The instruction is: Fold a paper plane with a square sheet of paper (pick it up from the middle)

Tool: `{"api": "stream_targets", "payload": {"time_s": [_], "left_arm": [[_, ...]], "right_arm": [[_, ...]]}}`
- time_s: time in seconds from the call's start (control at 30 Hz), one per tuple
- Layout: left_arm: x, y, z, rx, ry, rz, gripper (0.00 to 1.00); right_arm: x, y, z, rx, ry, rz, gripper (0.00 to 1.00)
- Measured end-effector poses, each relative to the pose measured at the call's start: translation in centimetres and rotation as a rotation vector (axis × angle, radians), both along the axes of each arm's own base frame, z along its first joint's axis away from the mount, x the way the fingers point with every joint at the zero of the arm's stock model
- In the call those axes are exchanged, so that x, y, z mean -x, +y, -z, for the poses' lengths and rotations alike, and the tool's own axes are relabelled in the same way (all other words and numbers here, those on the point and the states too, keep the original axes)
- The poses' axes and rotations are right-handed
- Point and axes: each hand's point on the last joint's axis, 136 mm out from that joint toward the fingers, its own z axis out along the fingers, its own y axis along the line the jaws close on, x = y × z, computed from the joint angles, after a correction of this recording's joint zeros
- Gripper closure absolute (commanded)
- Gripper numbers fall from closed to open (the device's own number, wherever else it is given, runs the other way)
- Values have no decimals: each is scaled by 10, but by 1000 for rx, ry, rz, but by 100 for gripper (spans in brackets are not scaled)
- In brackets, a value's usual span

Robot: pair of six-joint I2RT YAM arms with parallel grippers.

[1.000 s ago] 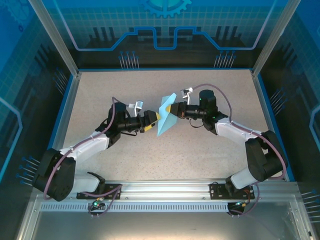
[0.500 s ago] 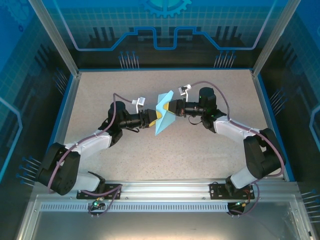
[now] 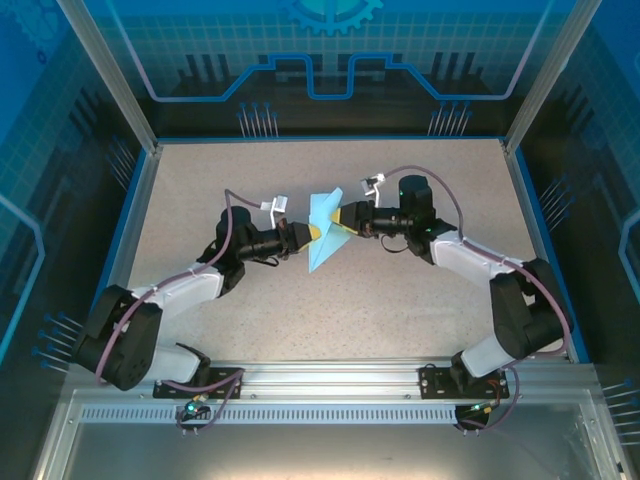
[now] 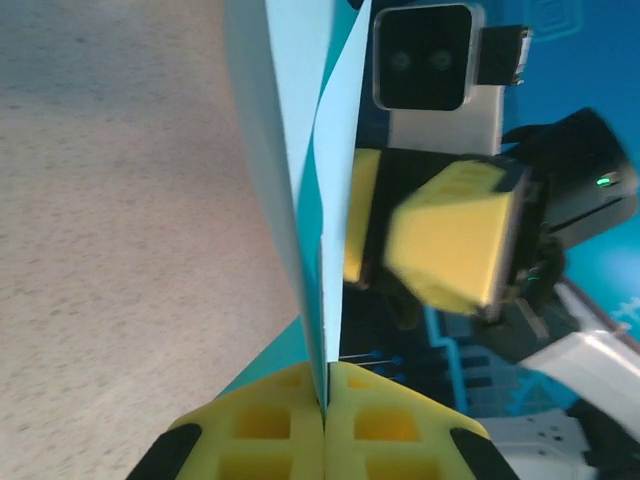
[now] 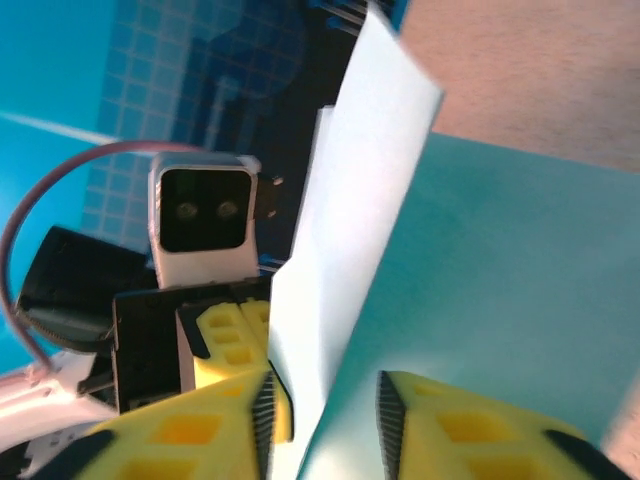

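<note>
**A:** From above, where is it?

**B:** The square sheet of paper (image 3: pixel 322 232), creased into a folded shape, stands on edge in the air over the table (image 3: pixel 420 300). The left gripper (image 3: pixel 309 233) meets it from one side and the right gripper (image 3: pixel 336 222) from the other.

**A:** And the left wrist camera?

**B:** The left claw's fingers (image 4: pixel 260 440) are pressed together on the paper's lower edge, and the layers rise straight out of the seam. Beyond the sheet, the right claw's yellow pads (image 4: pixel 450 240) sit just beside it.

**A:** And the right wrist?

**B:** Its jaws stand apart with the paper passing through the gap. I judge that neither side presses on it.

**A:** So what could go wrong?

**B:** A single pinch at one edge is carrying a thin sheet. The sheet could pivot or droop in that grip, and the layers could spring open and spoil the crease. If the right claw backs off at an angle, it could catch the loose flap. That would drag the paper out of the left's hold and down onto the table.
</note>
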Motion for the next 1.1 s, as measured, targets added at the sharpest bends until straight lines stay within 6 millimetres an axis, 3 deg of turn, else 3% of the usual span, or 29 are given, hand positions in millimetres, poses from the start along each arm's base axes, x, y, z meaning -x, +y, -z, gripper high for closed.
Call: {"api": "stream_targets", "payload": {"time_s": [0.17,0.37,0.5,0.6,0.8,0.93,1.1], "left_arm": [[-5,18,24,-219,45,-101,100],[-11,45,24,-588,12,-233,97],[-12,67,27,-847,11,-312,96],[-12,86,44,-1054,50,-358,96],[-7,120,79,-1434,126,-377,96],[-7,128,92,-1608,143,-369,94],[-14,123,112,-1744,147,-330,92]], "right_arm": [[0,-31,-3,143,-67,126,37],[0,-61,9,319,-104,250,26],[4,-79,37,428,-55,307,24],[7,-89,54,489,-15,335,24],[8,-100,64,547,9,373,23],[7,-104,67,565,16,392,23],[6,-106,68,573,18,406,23]]}}
